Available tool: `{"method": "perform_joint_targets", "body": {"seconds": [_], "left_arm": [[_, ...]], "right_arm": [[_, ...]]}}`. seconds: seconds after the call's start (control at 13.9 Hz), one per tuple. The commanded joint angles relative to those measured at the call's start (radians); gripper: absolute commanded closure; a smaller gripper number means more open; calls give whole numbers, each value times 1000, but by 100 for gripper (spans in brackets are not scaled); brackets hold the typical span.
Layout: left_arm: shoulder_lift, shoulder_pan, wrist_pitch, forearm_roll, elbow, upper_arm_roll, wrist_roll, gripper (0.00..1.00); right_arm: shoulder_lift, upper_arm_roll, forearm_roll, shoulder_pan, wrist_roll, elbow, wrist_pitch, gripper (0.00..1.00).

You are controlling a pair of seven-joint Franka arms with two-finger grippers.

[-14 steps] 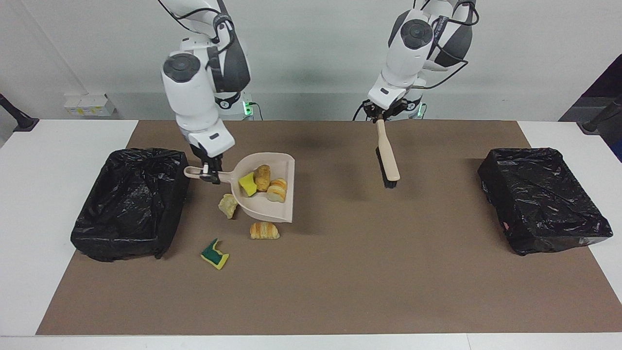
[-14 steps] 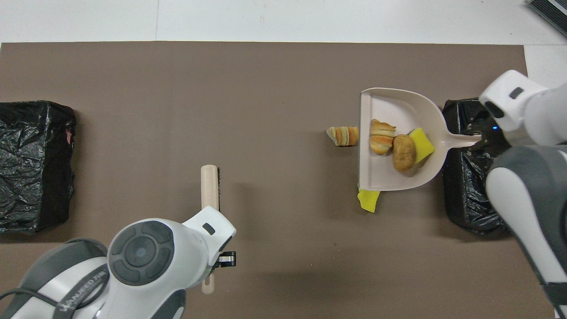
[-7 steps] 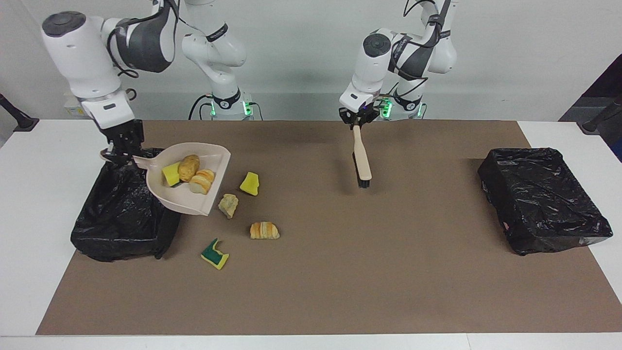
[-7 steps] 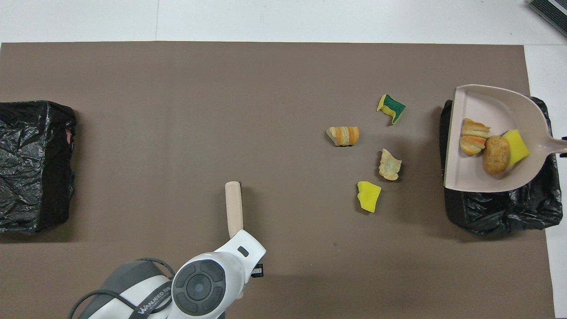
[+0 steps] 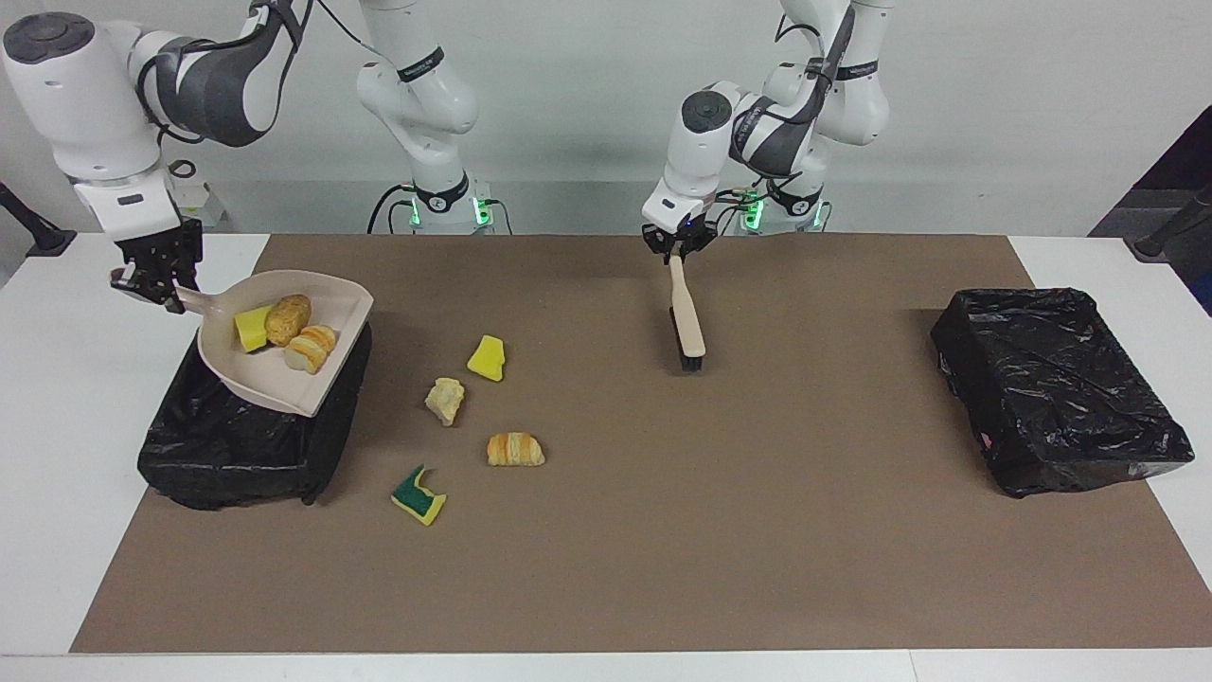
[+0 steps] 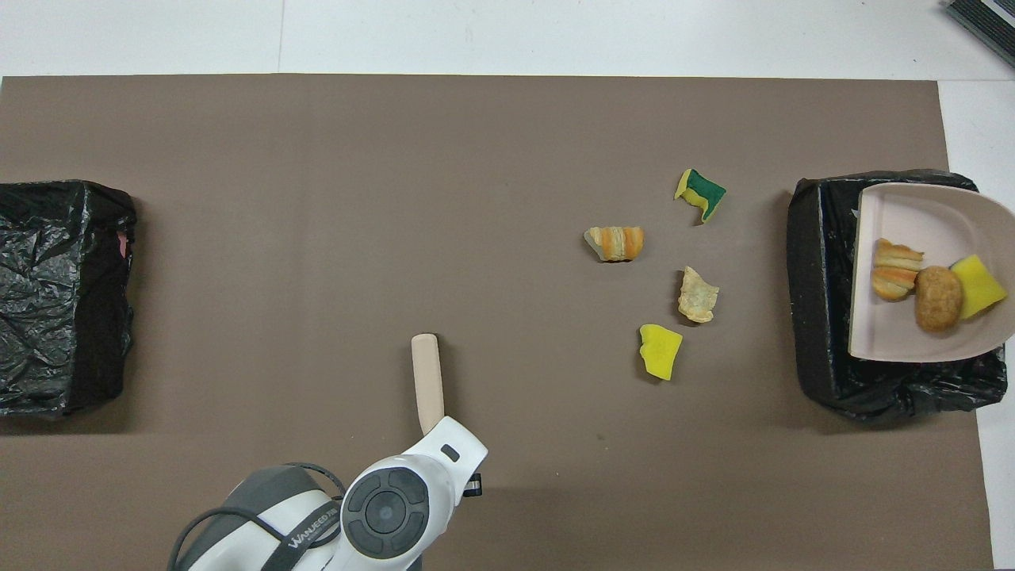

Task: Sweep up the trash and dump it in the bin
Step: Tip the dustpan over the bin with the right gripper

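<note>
the beige dustpan had been lifted off the brown mat and carried toward the right arm's end of the table, and it was now held over the black-lined bin there. its handle was clamped in the closed right gripper. three scraps were carried in it: a yellow sponge bit, a brown bread chunk and a croissant. the pan was not yet tipped, so the dump appeared to be the step in hand.

four scraps were left on the mat, at about three o'clock of that bin in the facing view: a yellow sponge piece, a pale bread chunk, a second croissant and a green-and-yellow sponge piece. another sweep would likely be needed.

the brush was gripped by its handle in the shut left gripper, and had been drawn back toward the robots, bristles just over the mat. open mat lay between it and the scraps. the second bin sat well apart at the left arm's end.
</note>
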Motion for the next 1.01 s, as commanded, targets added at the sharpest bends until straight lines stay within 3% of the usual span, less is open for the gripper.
{"method": "perform_joint_targets", "body": {"seconds": [0.0,0.22,0.94], "left_arm": [[-18,-29,33,-10,-44,16,-14,100],[-27,-44,16,-10,-52,16,-24,100],[-47,-64,15,-12,-73,16,-44,100]], "right_arm": [[15,9,-144,-11,108,-37,25,100],[35,12,-316,41,276,-81,25,100],[21,12,-531,195,316,-69,-139,100]]}}
